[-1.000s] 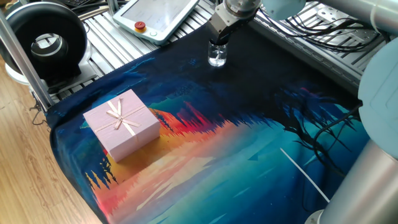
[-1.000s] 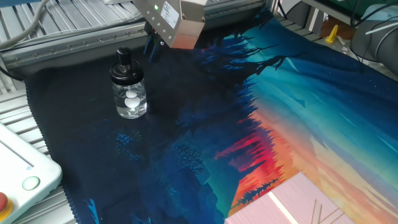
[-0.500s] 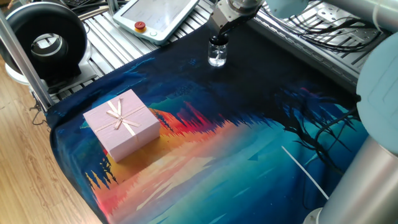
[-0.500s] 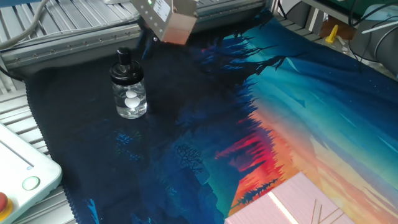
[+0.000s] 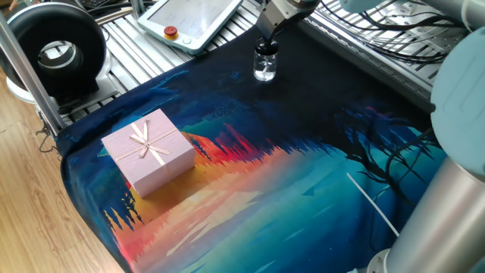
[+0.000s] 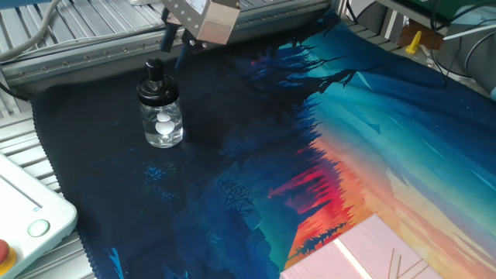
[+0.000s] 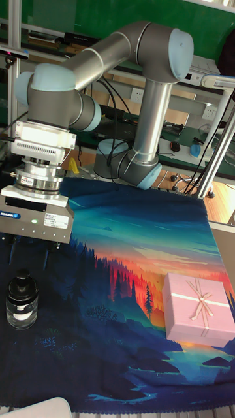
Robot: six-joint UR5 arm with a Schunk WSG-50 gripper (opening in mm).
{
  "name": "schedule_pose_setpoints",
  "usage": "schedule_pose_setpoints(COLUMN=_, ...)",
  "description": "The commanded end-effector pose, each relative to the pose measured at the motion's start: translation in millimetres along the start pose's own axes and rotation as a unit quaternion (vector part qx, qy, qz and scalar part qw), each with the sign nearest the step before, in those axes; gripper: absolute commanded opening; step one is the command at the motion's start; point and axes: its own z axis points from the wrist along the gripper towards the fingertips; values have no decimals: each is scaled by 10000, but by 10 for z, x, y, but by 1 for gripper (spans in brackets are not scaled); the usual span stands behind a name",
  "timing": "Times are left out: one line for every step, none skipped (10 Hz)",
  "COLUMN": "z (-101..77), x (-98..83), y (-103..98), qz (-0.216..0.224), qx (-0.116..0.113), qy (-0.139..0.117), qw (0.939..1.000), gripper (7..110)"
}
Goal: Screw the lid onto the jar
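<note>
At upper left, the gripper [image 7: 27, 256] is hovering above the upright jar [image 7: 21, 312] and lid [image 7: 23, 285], jaws spread, gripping nothing.

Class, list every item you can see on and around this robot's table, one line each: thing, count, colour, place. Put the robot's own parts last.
jar: one, clear glass, upright on the dark end of the cloth, small white things inside.
lid: one, black, sitting on the jar's neck.
gift box: one, pink with a ribbon bow, on the cloth, far from the jar.
cloth: one, printed blue, teal and orange, covering the table.
pendant: one, white with a red button, on the metal slats beyond the cloth.
arm: one, grey with pale blue joint caps, reaching over the table.
gripper: one, hanging just above the lid, fingers apart, holding nothing.
</note>
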Motion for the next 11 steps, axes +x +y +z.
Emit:
schedule_pose_setpoints(z=43, x=-25, y=-77, qz=-42, qx=-84, qy=-54, qw=9999, gripper=66)
schedule_pose_setpoints(z=58, x=-34, y=-106, qz=-46, qx=-91, qy=-93, qw=9999, gripper=44)
schedule_pose_setpoints(z=74, x=-25, y=-82, qz=-1, qx=-200, qy=-133, qw=9997, gripper=44)
schedule_pose_setpoints(z=100, x=6, y=-118, qz=27, qx=-193, qy=-148, qw=9997, gripper=44)
schedule_pose_setpoints(z=109, x=-2, y=-91, qz=150, qx=-317, qy=-195, qw=9992, gripper=44)
schedule_pose_setpoints(z=99, x=-24, y=-67, qz=187, qx=-405, qy=-235, qw=9987, gripper=44)
schedule_pose_setpoints(z=96, x=-34, y=-41, qz=153, qx=-472, qy=-254, qw=9984, gripper=44)
schedule_pose_setpoints(z=103, x=-36, y=-36, qz=114, qx=-484, qy=-256, qw=9984, gripper=44)
schedule_pose_setpoints(z=110, x=-61, y=-3, qz=71, qx=-575, qy=-301, qw=9979, gripper=44)
schedule_pose_setpoints(z=118, x=-76, y=-8, qz=72, qx=-587, qy=-325, qw=9977, gripper=44)
schedule_pose_setpoints(z=135, x=-82, y=-46, qz=60, qx=-520, qy=-322, qw=9981, gripper=44)
